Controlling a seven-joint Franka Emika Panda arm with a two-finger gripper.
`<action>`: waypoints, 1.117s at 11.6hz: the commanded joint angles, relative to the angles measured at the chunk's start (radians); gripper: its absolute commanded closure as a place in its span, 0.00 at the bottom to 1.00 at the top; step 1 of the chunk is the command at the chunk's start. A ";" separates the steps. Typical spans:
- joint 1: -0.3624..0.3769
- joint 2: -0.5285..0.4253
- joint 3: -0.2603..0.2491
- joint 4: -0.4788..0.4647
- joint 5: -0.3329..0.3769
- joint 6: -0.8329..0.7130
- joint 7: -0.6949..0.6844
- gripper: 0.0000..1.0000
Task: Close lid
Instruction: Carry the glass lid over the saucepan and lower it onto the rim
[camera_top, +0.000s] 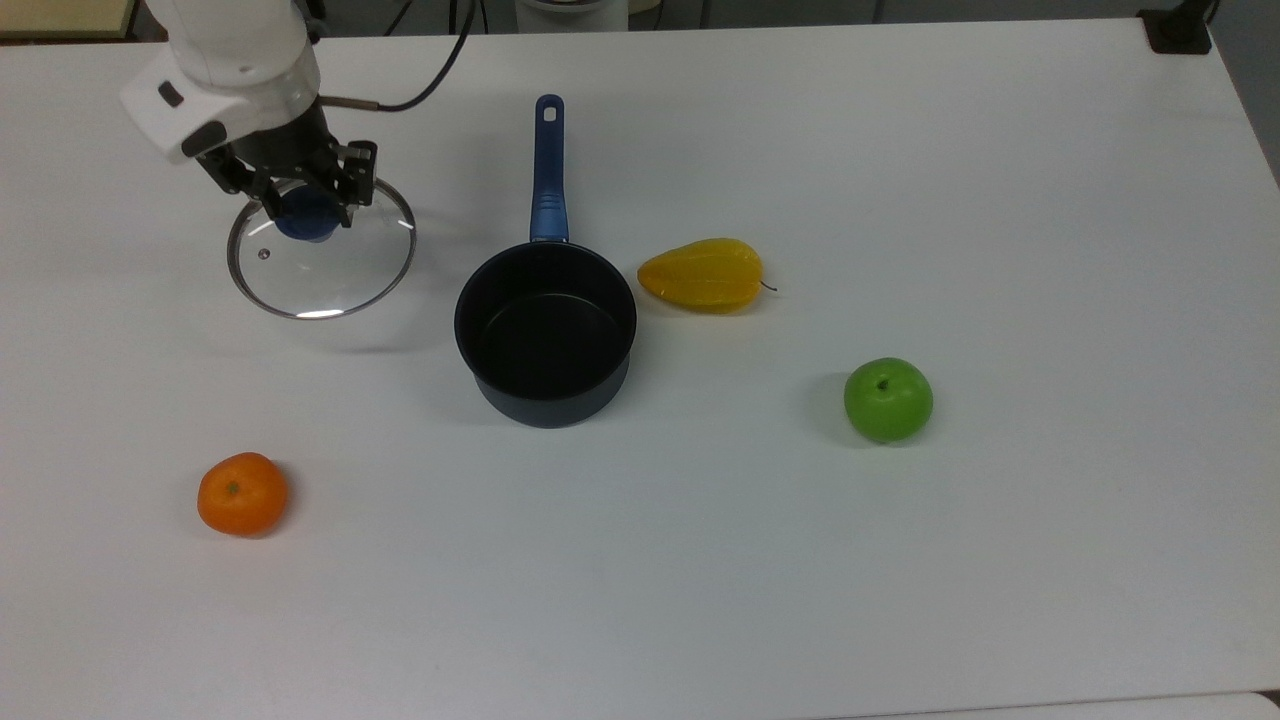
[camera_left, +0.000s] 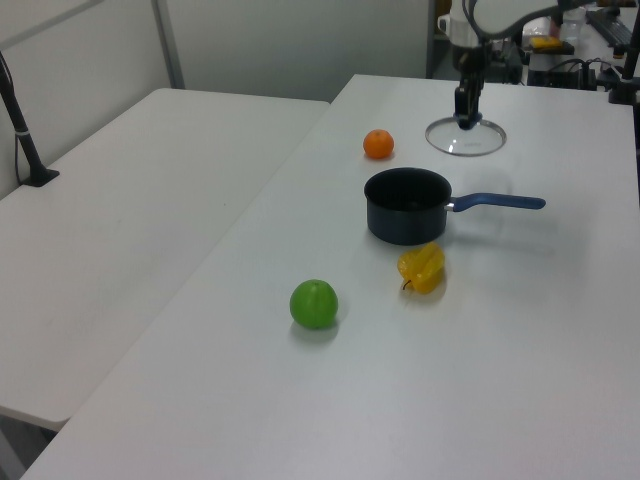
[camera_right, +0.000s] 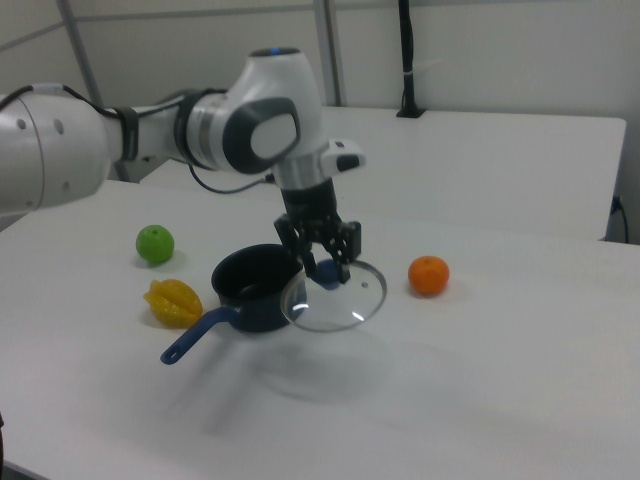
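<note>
Gripper (camera_top: 300, 200) clamps the lid (camera_top: 320, 262) by its knob, lifted above table (camera_top: 900, 150), beside pan (camera_top: 545, 335).

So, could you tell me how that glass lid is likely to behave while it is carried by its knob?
The lid looks rigid, hanging tilted from the gripper without sagging. Being glass, it is probably fragile if dropped. Held only at its knob, it may swing.

lid (camera_top: 320, 262): 1 | saucepan (camera_top: 545, 335): 1 | orange (camera_top: 242, 493): 1 | green apple (camera_top: 888, 399): 1 | starfruit (camera_top: 702, 274): 1
</note>
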 joint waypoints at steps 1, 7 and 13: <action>0.088 -0.004 -0.001 0.114 -0.007 -0.154 0.034 0.61; 0.232 0.073 0.005 0.184 -0.001 -0.151 0.039 0.61; 0.286 0.142 0.005 0.186 0.002 -0.061 0.057 0.61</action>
